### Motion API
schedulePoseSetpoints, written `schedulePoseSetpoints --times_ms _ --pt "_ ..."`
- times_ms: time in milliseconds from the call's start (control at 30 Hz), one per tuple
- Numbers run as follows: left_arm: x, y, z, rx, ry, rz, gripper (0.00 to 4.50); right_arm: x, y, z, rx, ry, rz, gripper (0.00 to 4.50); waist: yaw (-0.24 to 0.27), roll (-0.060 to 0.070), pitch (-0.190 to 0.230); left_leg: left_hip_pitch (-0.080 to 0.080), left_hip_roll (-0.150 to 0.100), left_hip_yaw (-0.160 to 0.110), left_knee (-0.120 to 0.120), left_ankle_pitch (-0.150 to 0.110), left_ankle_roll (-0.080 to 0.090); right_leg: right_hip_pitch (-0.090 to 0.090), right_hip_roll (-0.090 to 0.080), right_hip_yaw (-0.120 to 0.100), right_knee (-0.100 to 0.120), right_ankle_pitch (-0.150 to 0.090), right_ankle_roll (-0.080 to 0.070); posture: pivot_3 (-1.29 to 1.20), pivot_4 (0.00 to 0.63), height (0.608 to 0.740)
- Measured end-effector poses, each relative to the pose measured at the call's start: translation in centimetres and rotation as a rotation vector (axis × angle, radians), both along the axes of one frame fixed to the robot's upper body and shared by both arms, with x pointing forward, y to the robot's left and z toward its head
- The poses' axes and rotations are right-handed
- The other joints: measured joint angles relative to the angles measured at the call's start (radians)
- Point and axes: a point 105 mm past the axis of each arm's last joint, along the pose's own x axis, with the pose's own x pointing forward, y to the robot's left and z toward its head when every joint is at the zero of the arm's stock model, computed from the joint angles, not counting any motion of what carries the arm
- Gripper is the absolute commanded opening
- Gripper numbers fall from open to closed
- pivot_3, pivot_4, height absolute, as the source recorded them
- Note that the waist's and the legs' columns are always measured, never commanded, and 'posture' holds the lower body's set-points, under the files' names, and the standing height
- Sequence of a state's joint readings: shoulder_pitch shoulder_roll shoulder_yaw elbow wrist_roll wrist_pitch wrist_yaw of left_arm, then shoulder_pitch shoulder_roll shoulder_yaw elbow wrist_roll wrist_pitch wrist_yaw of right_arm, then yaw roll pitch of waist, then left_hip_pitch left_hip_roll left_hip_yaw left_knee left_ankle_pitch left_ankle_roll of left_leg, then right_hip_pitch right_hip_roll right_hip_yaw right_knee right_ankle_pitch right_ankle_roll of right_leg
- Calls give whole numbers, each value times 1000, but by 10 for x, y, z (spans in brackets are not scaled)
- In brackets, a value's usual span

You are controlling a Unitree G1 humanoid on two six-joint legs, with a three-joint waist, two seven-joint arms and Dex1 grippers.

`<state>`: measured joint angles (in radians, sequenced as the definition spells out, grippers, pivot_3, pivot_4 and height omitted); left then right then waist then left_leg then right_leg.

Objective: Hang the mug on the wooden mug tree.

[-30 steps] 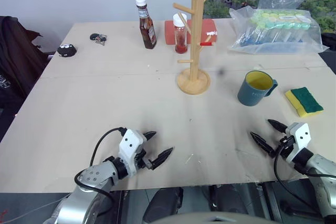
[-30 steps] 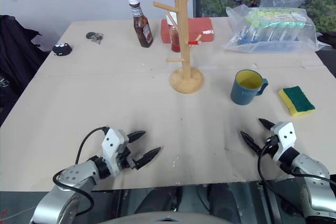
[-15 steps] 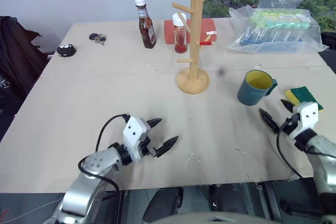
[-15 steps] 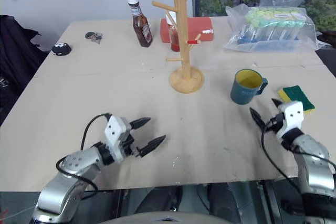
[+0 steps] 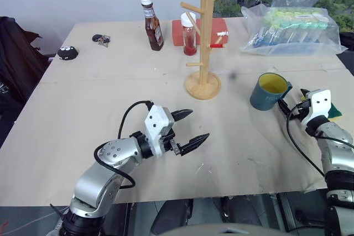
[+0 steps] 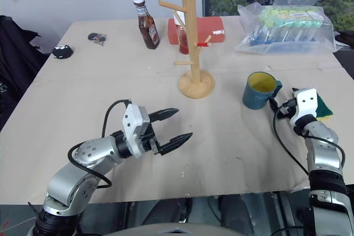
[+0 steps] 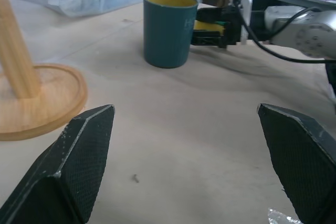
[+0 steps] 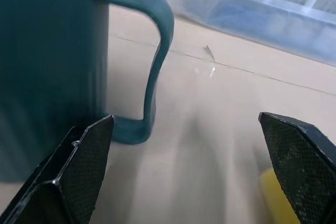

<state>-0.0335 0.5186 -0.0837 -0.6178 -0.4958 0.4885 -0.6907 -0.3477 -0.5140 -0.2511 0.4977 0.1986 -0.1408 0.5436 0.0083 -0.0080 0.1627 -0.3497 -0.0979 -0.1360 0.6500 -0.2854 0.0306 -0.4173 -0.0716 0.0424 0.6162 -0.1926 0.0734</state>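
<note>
Your right gripper [image 6: 279, 105] stands wide open just beside the handle of the mug [image 6: 260, 90], which sits ungrasped on the table [image 6: 83, 98], apart from the wooden mug tree [image 6: 191, 37]. Grasping, lifting and hanging all remain; your left gripper [image 6: 171, 126] idles open.

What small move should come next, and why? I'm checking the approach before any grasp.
Probably ease the right gripper forward so its open jaws straddle the mug's handle. The mug stands upright on the table, handle toward that gripper, not yet held.
</note>
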Motion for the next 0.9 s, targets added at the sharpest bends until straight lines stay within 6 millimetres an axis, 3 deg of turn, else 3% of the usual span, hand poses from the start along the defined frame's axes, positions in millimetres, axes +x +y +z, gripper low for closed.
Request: schedulePoseSetpoints --times_ms 167,300,333,400,500,800,900 --pt "0 -1 0 0 4 -1 4500 12 4 5 21 -4 34 4467 -10 0 0 1 0 1 0 0 0 0 0 1 0 0 0 0 150 737" --pt "-1 -7 -3 -8 17 -10 4500 25 18 6 109 21 144 2687 -21 0 1 0 0 1 0 0 0 0 0 1 0 0 0 0 150 737" --pt "-2 -8 -3 -7 18 -11 4500 25 21 7 140 24 180 2046 -22 0 1 0 0 1 0 0 0 0 0 1 0 0 0 0 150 737" --pt "-1 -7 -3 -6 17 -8 4500 25 25 8 167 32 217 1534 -22 0 1 0 0 1 0 0 0 0 0 1 0 0 0 0 150 737" --pt "-1 -6 -3 0 12 -4 4500 23 31 4 205 70 290 155 -22 0 1 0 0 1 0 -1 1 0 0 1 0 1 0 0 150 737" --pt "7 -1 -7 -62 -40 125 4500 18 37 5 105 119 399 71 -22 1 1 0 0 2 0 -1 1 0 0 2 -1 1 0 0 150 737" --pt "11 3 -1 -126 -87 188 4500 21 49 21 3 146 474 71 -24 2 2 0 0 3 0 -1 1 -1 0 3 -1 1 0 0 150 737"
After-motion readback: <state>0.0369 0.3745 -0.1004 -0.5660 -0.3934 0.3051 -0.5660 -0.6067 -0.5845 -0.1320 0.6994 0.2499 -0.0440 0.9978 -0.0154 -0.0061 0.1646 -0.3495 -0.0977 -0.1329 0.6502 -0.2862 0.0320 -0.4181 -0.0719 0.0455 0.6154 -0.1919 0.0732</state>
